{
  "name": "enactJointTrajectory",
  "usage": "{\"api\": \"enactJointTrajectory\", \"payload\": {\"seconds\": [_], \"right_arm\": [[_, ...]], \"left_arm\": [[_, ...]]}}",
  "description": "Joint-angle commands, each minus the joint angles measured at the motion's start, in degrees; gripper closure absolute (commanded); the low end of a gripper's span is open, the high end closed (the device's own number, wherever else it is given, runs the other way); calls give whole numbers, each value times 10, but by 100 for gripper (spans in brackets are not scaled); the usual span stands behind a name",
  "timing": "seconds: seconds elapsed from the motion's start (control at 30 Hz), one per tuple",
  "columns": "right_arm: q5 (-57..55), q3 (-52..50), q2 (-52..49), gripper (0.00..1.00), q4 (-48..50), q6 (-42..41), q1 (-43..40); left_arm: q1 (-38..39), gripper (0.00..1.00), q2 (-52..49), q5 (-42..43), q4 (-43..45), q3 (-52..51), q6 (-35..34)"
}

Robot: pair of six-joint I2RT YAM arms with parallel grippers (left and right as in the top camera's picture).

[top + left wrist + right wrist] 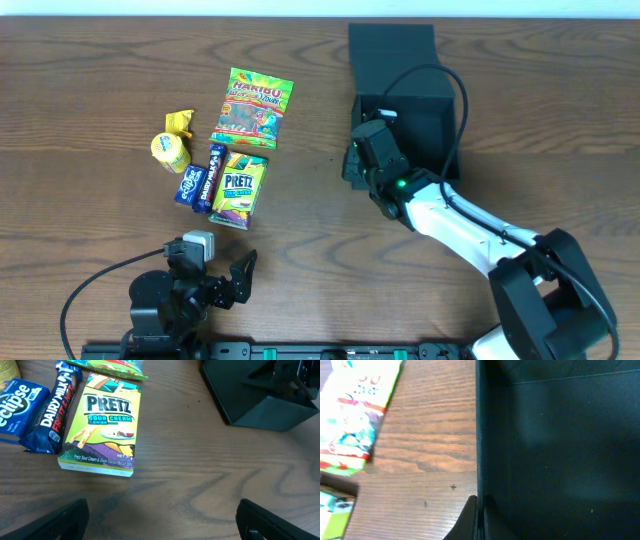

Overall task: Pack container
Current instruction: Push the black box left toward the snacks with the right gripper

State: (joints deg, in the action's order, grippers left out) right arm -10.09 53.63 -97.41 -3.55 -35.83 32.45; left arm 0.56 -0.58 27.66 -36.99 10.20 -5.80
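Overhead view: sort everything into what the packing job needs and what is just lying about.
Job: container; Haribo bag; Pretz box; Dairy Milk bar; Eclipse pack; yellow tub; yellow packet; right end effector on the container's wall.
Lying about: no loose item clearly; only the arms' cables.

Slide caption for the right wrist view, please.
Right gripper pinches the black container wall; a candy bag lies on the table nearby.

Looks like a robotics lab bench: bare wood-grain table (80, 80), black mounting rail (300, 351) along its near edge, cabled robot arm (460, 225) reaching over it, packaged snacks (250, 105) set out in a cluster.
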Motion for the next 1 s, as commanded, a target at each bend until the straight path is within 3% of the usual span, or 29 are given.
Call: {"api": "enactJointTrajectory", "payload": {"seconds": [0.0, 0.47, 0.93, 0.97], "right_arm": [[11, 9, -1, 99, 13, -32, 17], [0, 28, -8, 99, 42, -50, 67], [-2, 131, -88, 98, 2, -59, 92], [-2, 131, -88, 86, 3, -59, 92]], "left_arm": [[2, 5, 3, 0, 0, -5, 0], [2, 5, 3, 0, 0, -5, 0], [2, 5, 3, 0, 0, -5, 0], [2, 5, 3, 0, 0, -5, 0]]}}
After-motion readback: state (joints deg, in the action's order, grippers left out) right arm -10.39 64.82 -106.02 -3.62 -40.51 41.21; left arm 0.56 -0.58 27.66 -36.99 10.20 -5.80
